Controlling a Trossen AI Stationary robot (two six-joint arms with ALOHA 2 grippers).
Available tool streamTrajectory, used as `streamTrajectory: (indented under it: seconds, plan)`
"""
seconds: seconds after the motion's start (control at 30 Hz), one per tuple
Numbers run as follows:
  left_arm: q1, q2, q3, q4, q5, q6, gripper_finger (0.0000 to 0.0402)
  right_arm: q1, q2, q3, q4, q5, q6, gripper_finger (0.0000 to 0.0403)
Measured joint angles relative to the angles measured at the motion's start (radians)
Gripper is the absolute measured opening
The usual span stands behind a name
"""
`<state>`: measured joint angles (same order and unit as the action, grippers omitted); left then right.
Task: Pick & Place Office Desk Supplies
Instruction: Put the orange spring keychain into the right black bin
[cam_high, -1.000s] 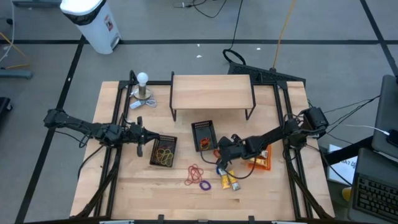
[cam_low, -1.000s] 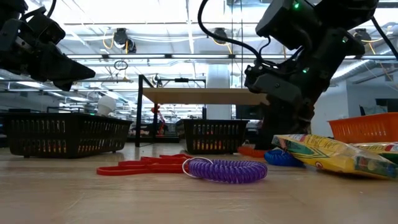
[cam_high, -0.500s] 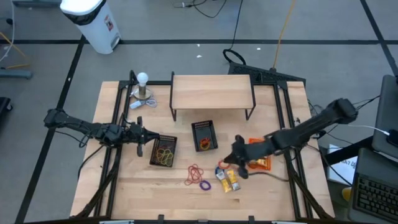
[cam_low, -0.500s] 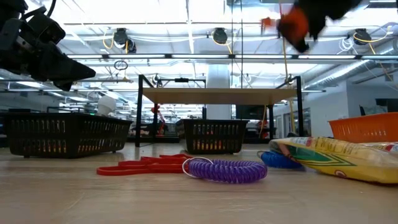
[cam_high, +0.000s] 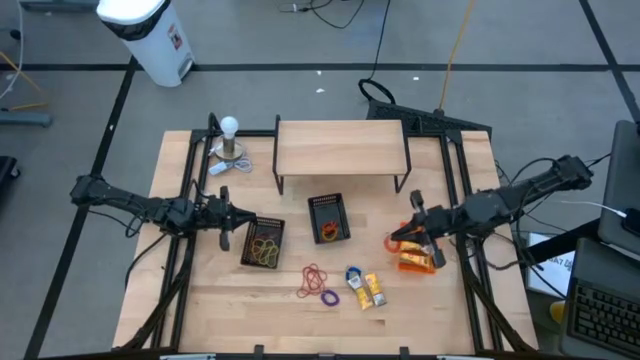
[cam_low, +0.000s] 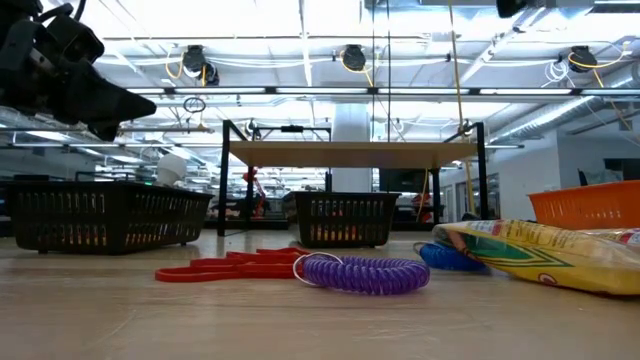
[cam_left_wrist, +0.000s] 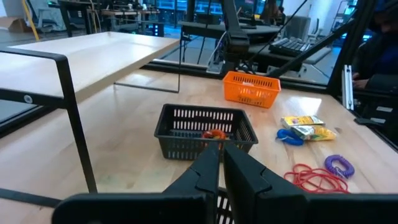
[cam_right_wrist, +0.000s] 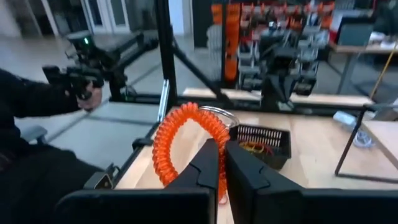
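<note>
While the right gripper (cam_high: 397, 240) clamps an orange coil band (cam_right_wrist: 186, 146) above the orange basket (cam_high: 418, 250), other supplies remain on the tabletop (cam_high: 430, 310); left gripper (cam_high: 236, 219) shut, empty.

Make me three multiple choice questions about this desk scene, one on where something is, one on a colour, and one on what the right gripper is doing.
1. Where does the purple coil band lie?
A. in a black basket
B. on the bare table beside the red bands
C. on the wooden shelf

2. What colour is the coil band in the right gripper?
A. orange
B. blue
C. green

3. What state is the right gripper in?
A. wide open over the table
B. shut on nothing
C. shut on the orange coil band

Answers: 1 B, the high view shows it on the wood next to the red loops. 2 A, the right wrist view shows an orange spiral at the fingers. 3 C, the fingers close on the coil, which arcs up from them.
</note>
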<state>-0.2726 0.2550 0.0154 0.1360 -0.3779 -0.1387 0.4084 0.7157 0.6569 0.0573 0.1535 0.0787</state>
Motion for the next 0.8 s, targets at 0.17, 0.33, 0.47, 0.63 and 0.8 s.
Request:
streamTrajectory:
  seconds: [0.17,0.33,0.47,0.63,0.8]
  plan:
    - [0.000,0.000,0.000,0.000,-0.033,0.000,0.0026,0.000,-0.144,-0.204,0.158,0.000,0.003,0.0001]
    - [0.000,0.000,0.000,0.000,-0.088,0.006,0.0026,-0.002,-0.257,-0.383,0.279,0.055,0.031,0.0001]
    - [0.000,0.000,0.000,0.000,-0.099,0.006,0.0026,-0.003,-0.320,-0.478,0.365,0.061,0.038,0.0001]
    - [0.000,0.000,0.000,0.000,-0.102,0.025,0.0026,-0.002,-0.351,-0.535,0.410,0.111,0.056,0.0001]
    - [0.000,0.000,0.000,0.000,-0.101,0.034,0.0026,-0.003,-0.351,-0.542,0.408,0.134,0.077,0.0001]
